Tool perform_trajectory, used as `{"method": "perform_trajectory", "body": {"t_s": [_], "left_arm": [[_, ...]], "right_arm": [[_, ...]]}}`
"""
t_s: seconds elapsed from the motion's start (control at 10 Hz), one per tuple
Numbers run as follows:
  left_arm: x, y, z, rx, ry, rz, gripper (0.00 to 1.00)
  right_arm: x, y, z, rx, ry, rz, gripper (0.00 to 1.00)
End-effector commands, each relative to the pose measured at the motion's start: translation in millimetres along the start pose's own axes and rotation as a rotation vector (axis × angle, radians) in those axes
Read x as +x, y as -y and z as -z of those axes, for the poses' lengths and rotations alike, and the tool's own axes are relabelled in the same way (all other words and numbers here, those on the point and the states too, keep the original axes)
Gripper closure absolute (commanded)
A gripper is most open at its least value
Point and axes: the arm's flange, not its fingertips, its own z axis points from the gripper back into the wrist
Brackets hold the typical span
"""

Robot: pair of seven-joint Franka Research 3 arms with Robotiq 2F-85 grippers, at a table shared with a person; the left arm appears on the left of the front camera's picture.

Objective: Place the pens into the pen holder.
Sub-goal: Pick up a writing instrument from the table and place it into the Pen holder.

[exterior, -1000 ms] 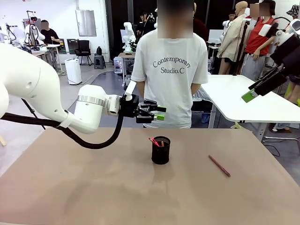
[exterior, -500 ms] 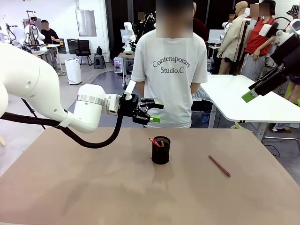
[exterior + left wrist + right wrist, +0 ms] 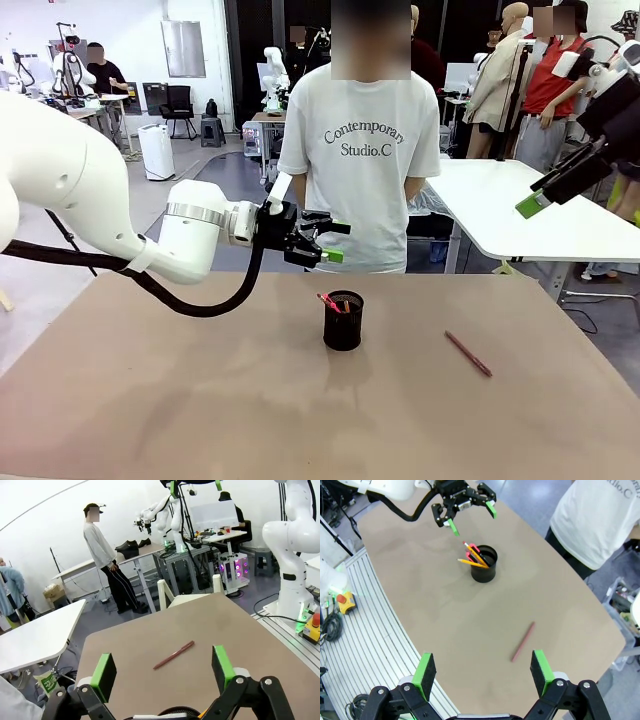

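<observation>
The black mesh pen holder (image 3: 343, 320) stands mid-table with several pens in it, with yellow-orange and pink-red among their colours. The dark red-maroon pen (image 3: 468, 353) lies flat on the table to the holder's right, also visible in the wrist views (image 3: 174, 655) (image 3: 522, 641). My left gripper (image 3: 335, 241) hovers open and empty above and slightly behind the pen holder (image 3: 484, 564), whose rim (image 3: 172, 713) peeks in below its fingers. My right gripper (image 3: 533, 204) hangs high at the right, open and empty, far above the table.
A person in a white T-shirt (image 3: 362, 150) stands at the table's far edge, hands behind the back. The brown table (image 3: 200, 400) is bare around the holder. A white table (image 3: 520, 215) stands behind on the right.
My left gripper has opened fully above the holder. The pens, the holder and the right arm have stayed put.
</observation>
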Motion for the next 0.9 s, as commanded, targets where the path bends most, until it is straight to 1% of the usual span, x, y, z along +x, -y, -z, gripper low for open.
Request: {"method": "perform_trajectory", "body": {"t_s": [0.0, 0.1, 0.2, 0.3, 0.5, 0.6, 0.7, 0.8], "left_arm": [[11, 11, -13, -0.002, -0.074, -0.031, 0.00], [22, 15, -34, -0.024, -0.135, -0.054, 0.00], [34, 20, -44, -0.062, -0.210, -0.110, 0.00], [43, 19, -55, -0.089, -0.287, -0.122, 0.00], [66, 26, -70, -0.127, -0.396, -0.152, 0.00], [79, 26, -82, -0.129, -0.467, -0.116, 0.00], [94, 31, -94, -0.106, -0.513, -0.085, 0.00], [106, 33, -107, -0.071, -0.535, -0.073, 0.00]], "right_arm": [[0, 0, -1, 0.013, 0.013, 0.000, 0.00], [0, 0, -1, 0.013, 0.013, 0.000, 0.00], [0, 0, -1, 0.013, 0.013, 0.000, 0.00], [0, 0, -1, 0.013, 0.013, 0.000, 0.00], [0, 0, -1, 0.013, 0.013, 0.000, 0.00], [0, 0, -1, 0.013, 0.013, 0.000, 0.00], [0, 0, -1, 0.013, 0.013, 0.000, 0.00], [0, 0, -1, 0.013, 0.013, 0.000, 0.00]]}}
